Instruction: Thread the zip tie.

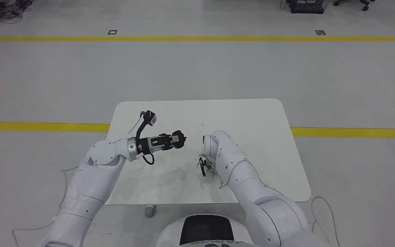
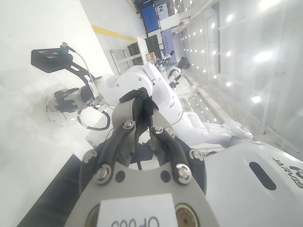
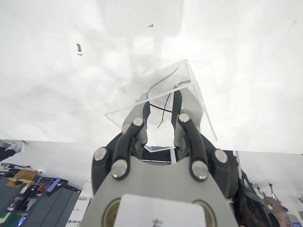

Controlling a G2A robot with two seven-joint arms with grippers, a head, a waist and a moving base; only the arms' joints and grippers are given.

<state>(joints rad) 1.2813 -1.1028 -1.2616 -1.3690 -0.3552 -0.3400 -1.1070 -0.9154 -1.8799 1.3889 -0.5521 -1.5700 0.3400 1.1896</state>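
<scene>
Right wrist view: right gripper (image 3: 161, 100) sat inside clear box (image 3: 189, 72) at middle of table (image 1: 259, 123), jaws apart, thin black zip tie (image 3: 165, 110) loose between them. Left gripper (image 2: 142, 100) hung further left, jaws together. Risk imo: skinny tie could slip pinch, or jaws could shove box wall.
</scene>
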